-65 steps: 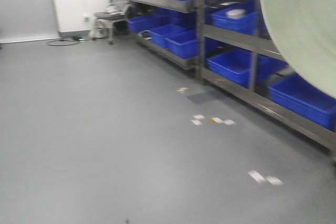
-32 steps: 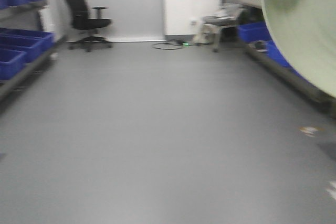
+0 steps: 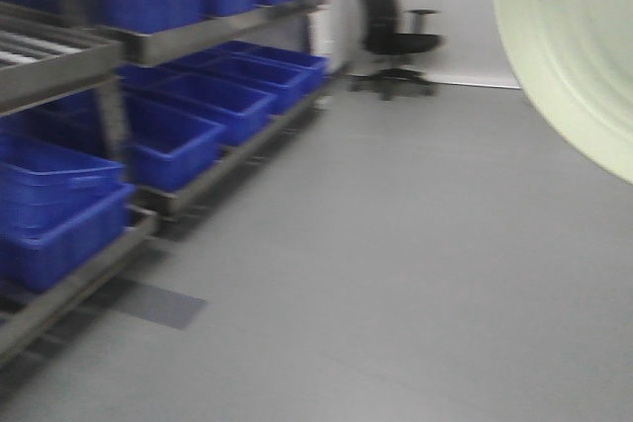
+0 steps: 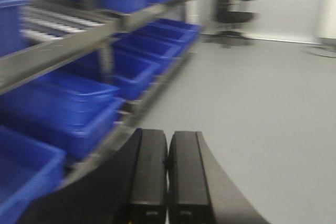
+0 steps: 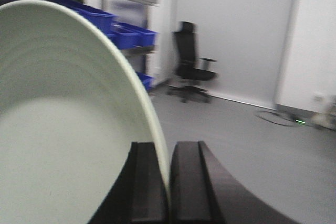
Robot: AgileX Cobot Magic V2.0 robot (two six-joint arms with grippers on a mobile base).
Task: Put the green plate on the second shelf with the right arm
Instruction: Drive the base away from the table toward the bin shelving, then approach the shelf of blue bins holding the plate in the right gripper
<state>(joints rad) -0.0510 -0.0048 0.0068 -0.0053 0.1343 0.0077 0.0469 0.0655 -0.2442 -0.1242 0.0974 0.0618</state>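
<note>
The pale green plate (image 3: 579, 42) fills the upper right of the front view, held up on edge. In the right wrist view the green plate (image 5: 63, 124) stands on edge and my right gripper (image 5: 168, 182) is shut on its rim, one finger on each side. My left gripper (image 4: 168, 174) is shut and empty, held above the floor beside the rack. The metal shelf rack (image 3: 188, 39) runs along the left of the front view. In the left wrist view its bare roller shelf (image 4: 63, 27) is near.
Several blue bins (image 3: 168, 135) fill the rack's levels on the left. A black office chair (image 3: 396, 32) stands by the white back wall. Grey floor (image 3: 396, 274) spreads across the middle and right. A cable (image 5: 286, 119) lies on the floor far right.
The whole view has swung round: a rack of blue bins was on the right, then open floor, now another rack is on the left. The plate stays in the upper right.
</note>
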